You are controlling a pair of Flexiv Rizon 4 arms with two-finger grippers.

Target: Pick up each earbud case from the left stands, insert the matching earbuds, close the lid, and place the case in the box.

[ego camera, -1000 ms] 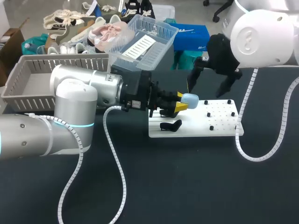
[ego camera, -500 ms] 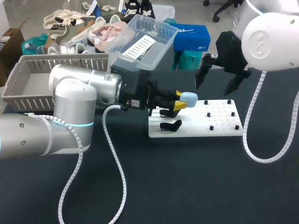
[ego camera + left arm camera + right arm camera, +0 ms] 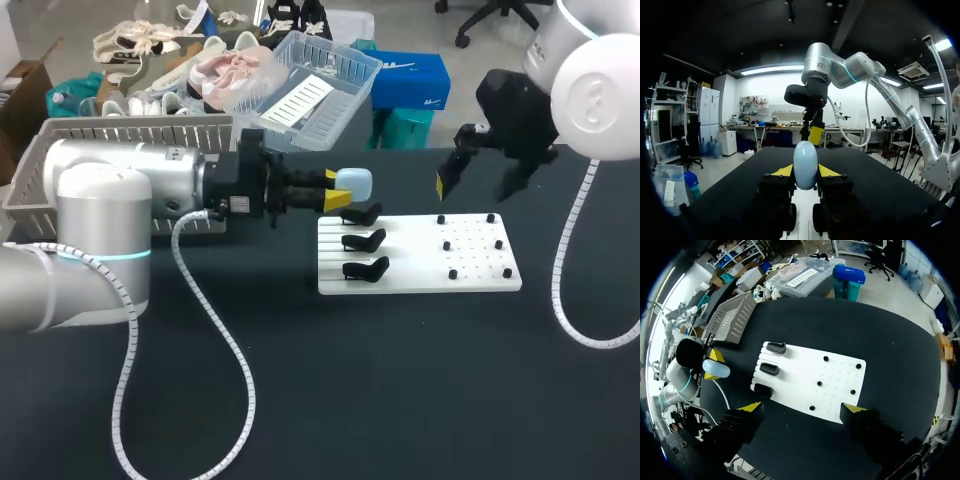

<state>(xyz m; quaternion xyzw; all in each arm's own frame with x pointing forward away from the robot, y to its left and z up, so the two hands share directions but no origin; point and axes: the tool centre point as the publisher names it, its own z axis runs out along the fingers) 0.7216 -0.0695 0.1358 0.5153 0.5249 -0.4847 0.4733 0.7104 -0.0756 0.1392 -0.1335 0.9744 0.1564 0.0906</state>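
Over the dark table [image 3: 330, 380], just off the stand side of the white board [image 3: 420, 275], my left gripper [image 3: 335, 192] is clamped on the pale blue earbud case [image 3: 355, 182]. Both yellow tips press its sides, and its rounded end sticks out ahead of the fingers. From my left wrist, the case [image 3: 805, 162] stands upright between the two tips of the left gripper [image 3: 805, 171], smooth and glossy. Any marking or lettering on its shell is too small to tell.

The case hangs in the air, touching neither board nor table, near the farthest of the three black stands [image 3: 360, 214]. These sit in a row along the board's left part. In my right wrist view the case [image 3: 716, 368] lies over bare table, between the stands [image 3: 769, 369] and the grey slatted basket [image 3: 732, 317].

My right gripper [image 3: 478, 185] hovers above the far right edge of the board with its fingers spread wide and nothing between them. Looking down along them, the right gripper [image 3: 802, 410] frames the board [image 3: 790, 367], whose right part carries small black pegs [image 3: 818, 383]. The grey basket [image 3: 60, 165] sits at the table's far left, behind my left arm [image 3: 120, 190].
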